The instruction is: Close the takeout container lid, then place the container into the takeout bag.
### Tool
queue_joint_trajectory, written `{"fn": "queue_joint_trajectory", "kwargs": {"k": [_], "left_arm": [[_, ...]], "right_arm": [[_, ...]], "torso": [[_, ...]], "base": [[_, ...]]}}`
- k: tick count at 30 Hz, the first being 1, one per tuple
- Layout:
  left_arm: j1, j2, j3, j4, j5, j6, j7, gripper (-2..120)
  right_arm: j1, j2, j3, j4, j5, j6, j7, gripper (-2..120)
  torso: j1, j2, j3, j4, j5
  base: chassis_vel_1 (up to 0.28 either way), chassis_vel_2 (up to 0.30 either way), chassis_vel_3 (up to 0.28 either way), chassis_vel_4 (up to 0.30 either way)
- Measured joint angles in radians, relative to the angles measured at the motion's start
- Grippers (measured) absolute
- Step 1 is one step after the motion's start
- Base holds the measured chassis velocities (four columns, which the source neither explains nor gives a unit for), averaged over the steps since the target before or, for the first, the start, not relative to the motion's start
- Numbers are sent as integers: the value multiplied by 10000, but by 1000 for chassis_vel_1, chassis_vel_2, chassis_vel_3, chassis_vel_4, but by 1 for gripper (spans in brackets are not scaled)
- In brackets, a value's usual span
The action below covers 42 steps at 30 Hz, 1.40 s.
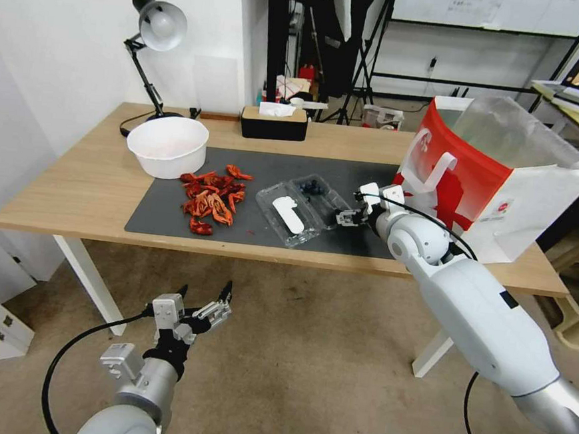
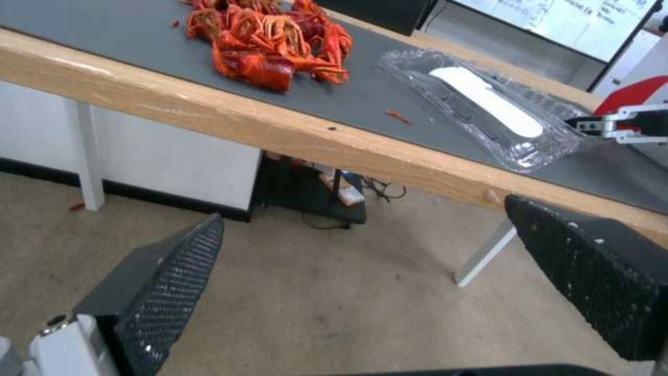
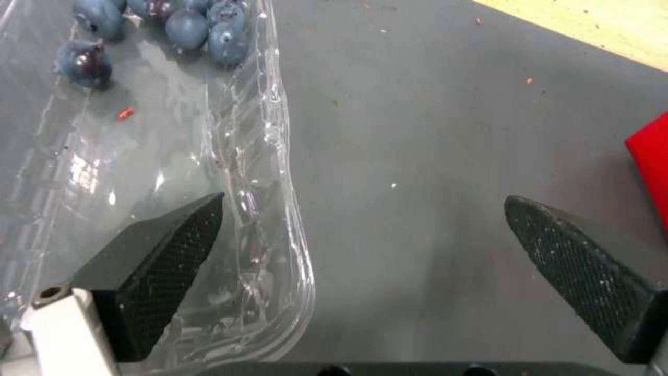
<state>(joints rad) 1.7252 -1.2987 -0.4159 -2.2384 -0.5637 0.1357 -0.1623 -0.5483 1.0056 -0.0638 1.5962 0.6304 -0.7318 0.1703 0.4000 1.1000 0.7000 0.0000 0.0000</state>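
A: Where is the container [image 1: 318, 194] sitting?

B: On the dark mat [image 1: 169, 217], toward the front edge of the tabletop [image 1: 71, 186], lying open. The takeout container lid [image 1: 287, 213] is folded out flat on the left side, white label facing up, and the half with the blueberries [image 1: 313, 187] lies to the right of it.

A: And the right gripper [image 1: 344, 217]?

B: It is down at the mat, right at the container's rim on the side facing the takeout bag [image 1: 507, 174]. Its fingers are spread wide. In the right wrist view one fingertip [image 3: 174, 245] overlaps the clear rim and the other is over bare mat. They pinch nothing.

A: The bag?

B: Standing upright at the right end of the tabletop, mouth open, foil lining showing, just beside the right arm.

A: What about the left gripper [image 1: 204, 300]?

B: It is held out short of the front edge of the tabletop, over the carpet, fingers apart and holding nothing.

A: Anything else up there?

B: A heap of red crayfish [image 1: 212, 197] on the mat just left of the lid, a white bowl [image 1: 167, 146] behind it, a desk lamp [image 1: 153, 39] at the back left corner and a black tissue box [image 1: 274, 122] along the back edge.
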Motion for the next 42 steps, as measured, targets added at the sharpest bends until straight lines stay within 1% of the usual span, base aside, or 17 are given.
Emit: {"fn": "queue_joint_trajectory", "kwargs": {"k": [14, 30, 42], "left_arm": [[-11, 28, 12, 100, 25, -97, 66, 100], [-51, 35, 24, 232, 53, -168, 136, 100], [-59, 35, 26, 259, 64, -192, 174, 100]], "right_arm": [[-615, -241, 258, 755, 13, 5, 572, 100], [-1187, -328, 396, 1424, 23, 6, 716, 100], [-1296, -307, 396, 1557, 22, 5, 794, 100]], "torso": [[0, 0, 0, 0, -1], [0, 0, 0, 0, 0], [0, 0, 0, 0, -1]], "base": [[0, 0, 0, 0], [0, 0, 0, 0], [0, 0, 0, 0]]}}
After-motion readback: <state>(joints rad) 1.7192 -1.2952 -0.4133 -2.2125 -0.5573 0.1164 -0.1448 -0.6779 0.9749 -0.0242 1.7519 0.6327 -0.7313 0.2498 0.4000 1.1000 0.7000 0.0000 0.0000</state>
